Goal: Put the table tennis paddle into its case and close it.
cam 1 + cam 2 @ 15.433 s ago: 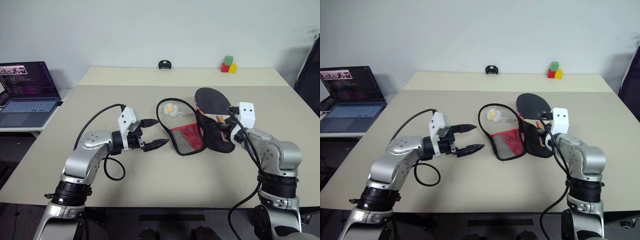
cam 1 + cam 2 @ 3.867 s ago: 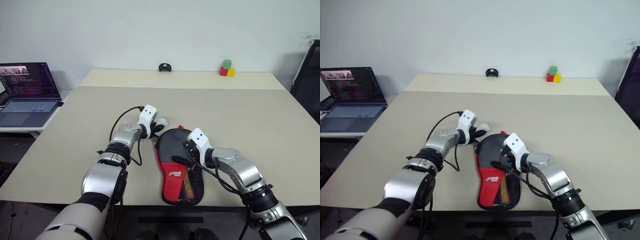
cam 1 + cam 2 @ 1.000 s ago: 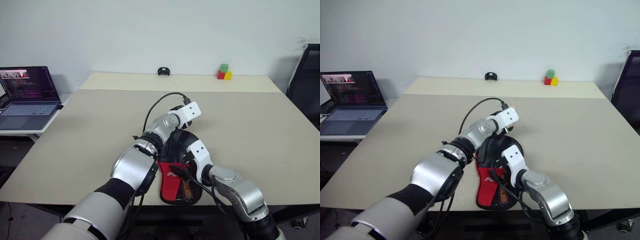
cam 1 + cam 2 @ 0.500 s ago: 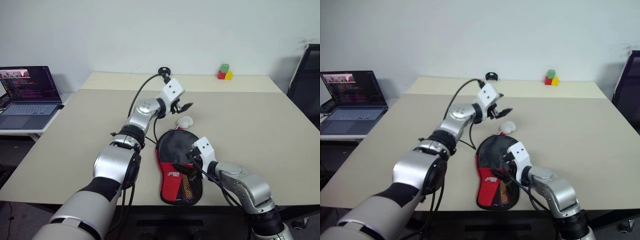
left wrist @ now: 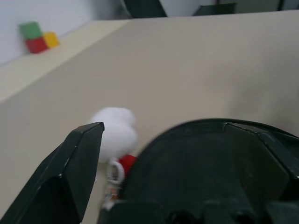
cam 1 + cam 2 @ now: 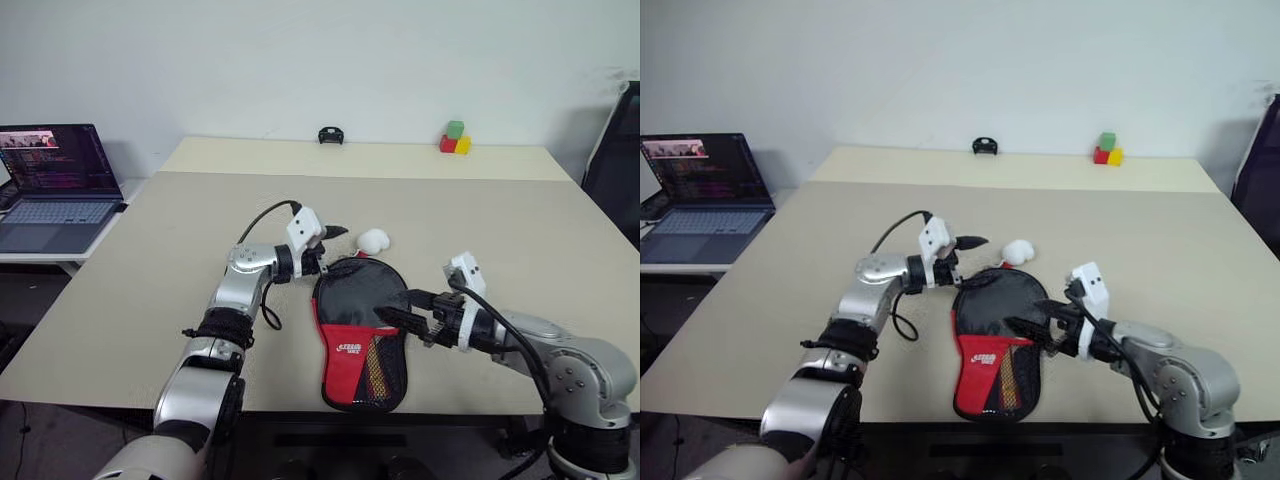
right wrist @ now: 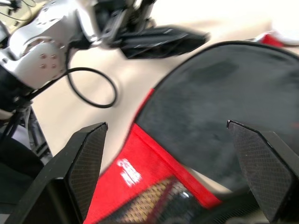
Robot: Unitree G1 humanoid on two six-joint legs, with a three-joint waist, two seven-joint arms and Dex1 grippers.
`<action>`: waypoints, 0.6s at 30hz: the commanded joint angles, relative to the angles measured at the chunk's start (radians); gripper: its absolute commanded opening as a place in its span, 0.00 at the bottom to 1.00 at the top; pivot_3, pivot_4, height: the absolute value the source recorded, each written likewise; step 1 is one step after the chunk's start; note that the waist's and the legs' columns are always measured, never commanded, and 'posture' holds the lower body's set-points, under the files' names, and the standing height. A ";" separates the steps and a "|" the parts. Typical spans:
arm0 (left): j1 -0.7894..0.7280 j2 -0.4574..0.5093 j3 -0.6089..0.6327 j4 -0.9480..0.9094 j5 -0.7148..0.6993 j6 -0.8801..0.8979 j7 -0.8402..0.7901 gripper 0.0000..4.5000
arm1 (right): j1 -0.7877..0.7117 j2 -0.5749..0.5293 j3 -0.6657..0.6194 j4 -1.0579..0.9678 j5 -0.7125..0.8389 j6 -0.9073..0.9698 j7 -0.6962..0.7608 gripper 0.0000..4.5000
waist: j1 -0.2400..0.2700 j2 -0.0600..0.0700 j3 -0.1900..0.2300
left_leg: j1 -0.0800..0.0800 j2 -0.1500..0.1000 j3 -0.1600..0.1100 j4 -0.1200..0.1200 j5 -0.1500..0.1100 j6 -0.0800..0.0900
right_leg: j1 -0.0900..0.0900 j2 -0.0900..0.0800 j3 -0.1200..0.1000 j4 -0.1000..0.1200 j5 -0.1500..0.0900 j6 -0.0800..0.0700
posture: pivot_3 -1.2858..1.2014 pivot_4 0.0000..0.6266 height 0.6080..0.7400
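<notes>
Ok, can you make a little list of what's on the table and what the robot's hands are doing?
case: flat on the table, looks closed
white ball: beside the case's far end
left gripper: jaws open, holding nothing, by the case's far end
right gripper: jaws open, holding nothing, over the case's right edge
blocks: far right corner

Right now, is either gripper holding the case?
No: the left gripper is open beside the top of the case, and the right gripper is open at its right edge, gripping nothing.

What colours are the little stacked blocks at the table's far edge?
Green on top, red and yellow beneath: the small stacked blocks, best in the left eye view.
</notes>
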 commanded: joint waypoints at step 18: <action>0.084 -0.026 -0.182 -0.023 -0.001 -0.092 -0.130 1.00 | 0.078 -0.135 -0.112 -0.065 0.115 -0.023 -0.055 1.00 | 0.001 0.000 0.000 | 0.001 0.000 0.001 0.000 0.000 0.000 | 0.001 0.000 0.001 0.000 0.000 0.000 | 0.52 0.24 1.00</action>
